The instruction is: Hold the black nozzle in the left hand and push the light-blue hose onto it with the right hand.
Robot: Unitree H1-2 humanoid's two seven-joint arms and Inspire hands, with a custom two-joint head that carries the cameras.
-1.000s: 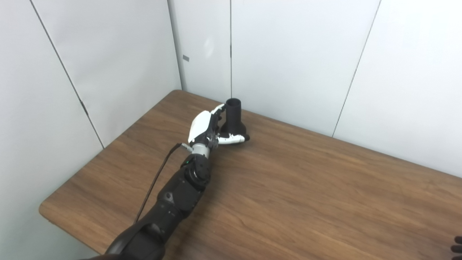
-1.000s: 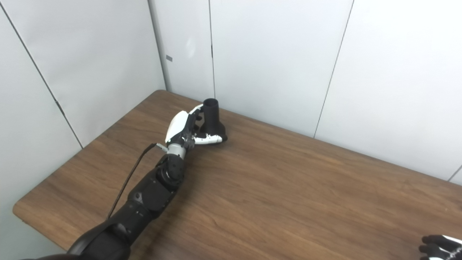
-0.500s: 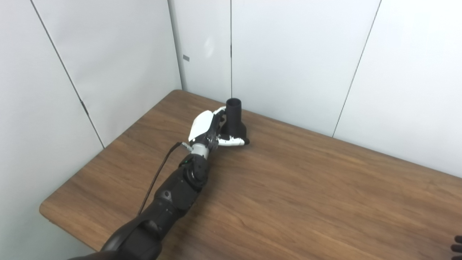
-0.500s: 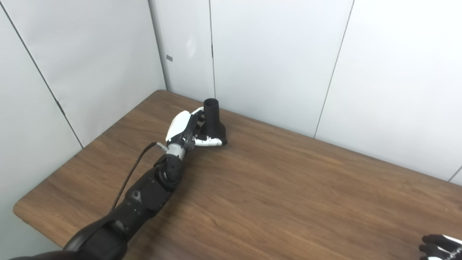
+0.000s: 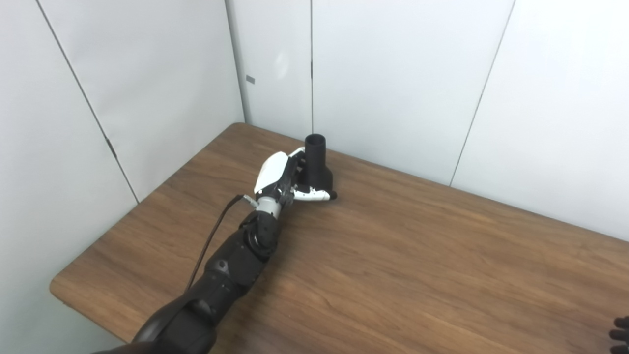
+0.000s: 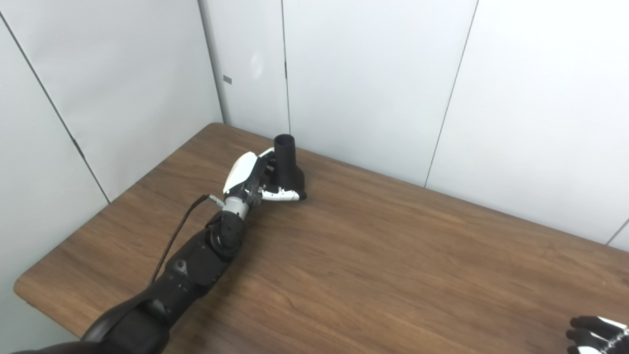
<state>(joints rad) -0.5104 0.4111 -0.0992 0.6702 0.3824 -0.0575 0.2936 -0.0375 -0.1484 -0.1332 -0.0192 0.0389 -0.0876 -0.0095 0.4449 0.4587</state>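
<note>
The black nozzle (image 5: 318, 164) stands upright on the wooden table (image 5: 417, 255) near its far left edge, wide base down and narrow neck up. My left hand (image 5: 281, 175) wraps it from the left, with the fingers (image 5: 297, 156) against the neck and the white thumb (image 5: 314, 195) across the front of the base. Only the dark fingertips of my right hand (image 6: 593, 334) show at the bottom right corner, too little to tell their state. No light-blue hose is in either view.
White wall panels (image 5: 393, 88) rise directly behind the nozzle and along the table's left side. A black cable (image 5: 211, 241) runs along my left forearm. The table's rounded near-left corner (image 5: 61, 287) is close to my left arm.
My left thumb still lies across the base's front, and the fingers are still against the neck. The whole picture has shifted slightly.
</note>
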